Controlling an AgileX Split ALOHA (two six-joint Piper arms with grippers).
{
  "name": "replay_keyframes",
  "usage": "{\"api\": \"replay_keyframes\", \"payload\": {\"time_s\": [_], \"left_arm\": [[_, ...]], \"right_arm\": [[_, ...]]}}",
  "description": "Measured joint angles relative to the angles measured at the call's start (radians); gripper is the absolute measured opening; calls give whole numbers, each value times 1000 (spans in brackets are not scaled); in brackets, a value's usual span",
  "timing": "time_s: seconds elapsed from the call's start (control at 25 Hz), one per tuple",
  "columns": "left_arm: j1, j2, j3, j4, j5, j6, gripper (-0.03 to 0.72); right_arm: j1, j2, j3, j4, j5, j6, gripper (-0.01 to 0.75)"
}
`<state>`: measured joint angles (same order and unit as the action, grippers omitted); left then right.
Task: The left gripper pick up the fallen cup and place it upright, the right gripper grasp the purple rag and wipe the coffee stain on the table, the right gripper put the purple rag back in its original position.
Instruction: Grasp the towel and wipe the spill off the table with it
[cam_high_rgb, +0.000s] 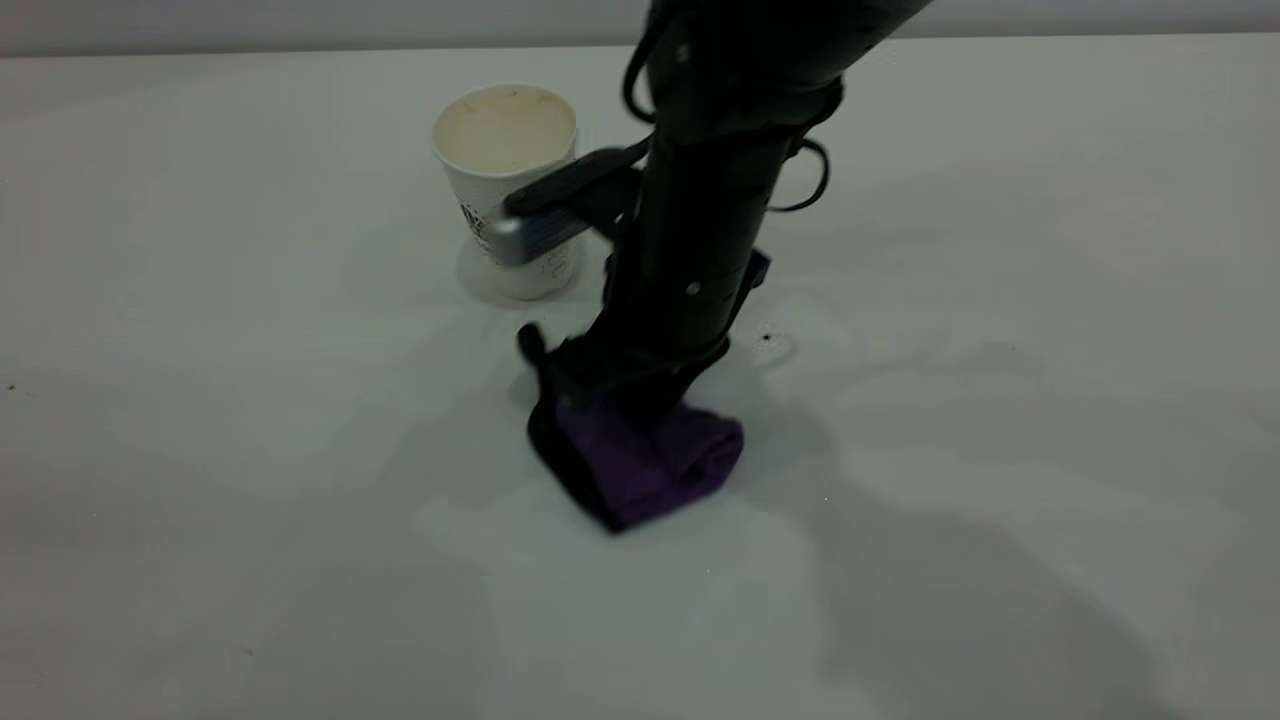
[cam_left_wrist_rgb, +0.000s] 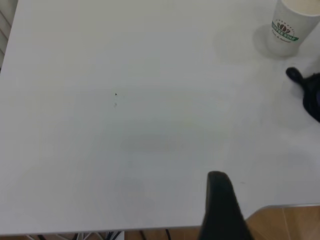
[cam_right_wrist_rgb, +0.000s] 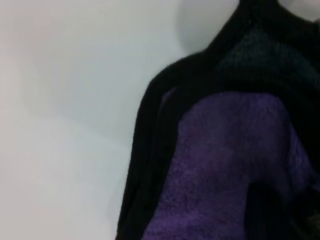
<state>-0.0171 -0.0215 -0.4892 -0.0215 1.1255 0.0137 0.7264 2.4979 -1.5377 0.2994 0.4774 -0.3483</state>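
Note:
The cup (cam_high_rgb: 505, 150) stands upright on the table (cam_high_rgb: 200, 400), behind the right arm; it also shows far off in the left wrist view (cam_left_wrist_rgb: 290, 25). My right gripper (cam_high_rgb: 625, 400) reaches down in front of the cup. It is shut on the purple rag (cam_high_rgb: 650, 465) and presses it onto the table. The rag fills about the right half of the right wrist view (cam_right_wrist_rgb: 220, 165). Its black edge shows in the left wrist view (cam_left_wrist_rgb: 312, 97). No coffee stain shows. My left gripper (cam_left_wrist_rgb: 220, 210) hangs over the table's near edge, far from the cup, and holds nothing I can see.
A tiny black speck (cam_high_rgb: 767, 338) lies on the table to the right of the right arm. The grey block (cam_high_rgb: 530, 235) on the right arm partly covers the cup's side. In the left wrist view the table edge (cam_left_wrist_rgb: 285, 206) meets wooden floor.

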Motion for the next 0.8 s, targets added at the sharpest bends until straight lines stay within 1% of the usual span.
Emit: {"api": "replay_keyframes", "payload": {"time_s": [0.16,0.28,0.4,0.6,0.8], "left_arm": [[0,0,0,0,0,0,515],[0,0,0,0,0,0,515],[0,0,0,0,0,0,515],[0,0,0,0,0,0,515],[0,0,0,0,0,0,515]], "right_arm": [[7,0,0,-25,-20,-3,79],[-25,0,0,-66,-48,5,79],[-88,0,0,-104,-61,21,79],[-217,0,0,-139,-63,27,79],[-350,0,-5,-176,-32,28,80]]}}
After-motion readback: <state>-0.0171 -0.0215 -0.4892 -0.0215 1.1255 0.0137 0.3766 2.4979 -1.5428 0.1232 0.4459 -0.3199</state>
